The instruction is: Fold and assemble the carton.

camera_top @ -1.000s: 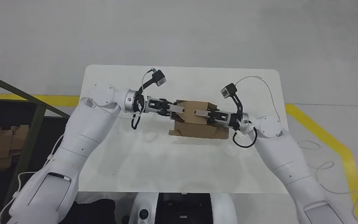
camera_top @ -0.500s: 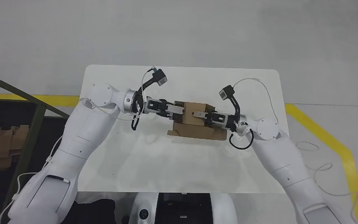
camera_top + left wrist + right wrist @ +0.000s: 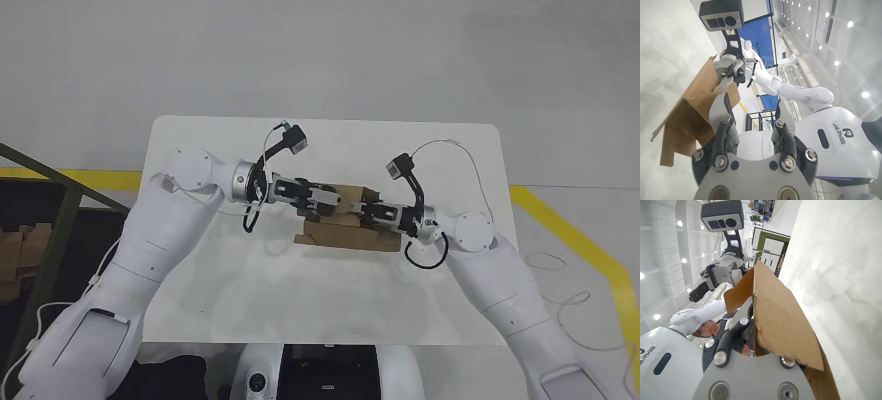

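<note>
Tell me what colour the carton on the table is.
The carton is plain brown cardboard, without any pattern; the right wrist view shows it best.

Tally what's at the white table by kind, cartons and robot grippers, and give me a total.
Carton: 1
Grippers: 2, the left gripper and the right gripper, one at each end of the carton
Total: 3

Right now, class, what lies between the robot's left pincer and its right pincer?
The brown cardboard carton, partly folded, sits on the white table between the left pincer and right pincer; the top view shows it.
</note>
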You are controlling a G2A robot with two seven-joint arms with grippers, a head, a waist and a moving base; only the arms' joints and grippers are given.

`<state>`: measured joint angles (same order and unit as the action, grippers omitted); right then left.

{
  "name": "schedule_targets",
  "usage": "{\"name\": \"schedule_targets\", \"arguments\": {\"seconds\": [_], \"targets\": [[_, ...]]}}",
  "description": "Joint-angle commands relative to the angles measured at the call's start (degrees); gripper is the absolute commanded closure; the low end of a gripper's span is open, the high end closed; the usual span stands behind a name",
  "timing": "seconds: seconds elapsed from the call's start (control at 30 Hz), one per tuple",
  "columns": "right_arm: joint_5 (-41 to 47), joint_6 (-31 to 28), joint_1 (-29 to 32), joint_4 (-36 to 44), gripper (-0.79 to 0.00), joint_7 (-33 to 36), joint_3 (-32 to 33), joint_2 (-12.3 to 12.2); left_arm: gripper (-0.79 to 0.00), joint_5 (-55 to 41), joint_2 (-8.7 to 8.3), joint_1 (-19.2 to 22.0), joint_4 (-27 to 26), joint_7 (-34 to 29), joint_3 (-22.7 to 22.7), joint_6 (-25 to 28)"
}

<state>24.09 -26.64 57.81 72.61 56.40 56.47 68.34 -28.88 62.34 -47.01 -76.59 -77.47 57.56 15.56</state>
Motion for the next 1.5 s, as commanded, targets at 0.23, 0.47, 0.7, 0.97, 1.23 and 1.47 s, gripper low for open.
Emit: {"name": "schedule_targets", "arguments": {"seconds": [0.23, 0.47, 0.7, 0.97, 1.23, 1.47], "targets": [[-0.5, 0.2, 0.7, 1.0, 0.0, -0.1, 0.6, -0.1, -0.477, 3.4, 0.25, 0.9, -0.3, 1.6, -1.1, 0.5], [-0.4, 0.1, 1.2, 1.4, 0.0, -0.8, 1.5, -0.2, -0.474, 2.0, 0.03, 0.5, -0.5, 1.6, 0.2, 0.4], [-0.3, 0.2, 2.1, 2.0, 0.0, -0.9, 3.2, -0.6, -0.514, 0.3, -0.67, -0.7, -1.1, 1.6, 3.3, 0.6], [-0.3, 0.2, 3.7, 3.9, 0.0, -0.4, 4.6, -1.0, -0.573, 1.5, -1.19, -1.9, -0.8, 3.0, 5.0, 0.1], [-0.9, 0.3, 4.9, 6.0, 0.0, 0.2, 4.9, -1.2, -0.582, 3.3, -1.14, -1.4, -0.1, 4.6, 4.7, -0.1], [-1.1, 0.3, 5.4, 7.6, 0.0, 1.3, 4.5, -1.3, -0.594, 3.7, -0.81, -0.5, 0.7, 5.4, 3.6, -0.1]]}}
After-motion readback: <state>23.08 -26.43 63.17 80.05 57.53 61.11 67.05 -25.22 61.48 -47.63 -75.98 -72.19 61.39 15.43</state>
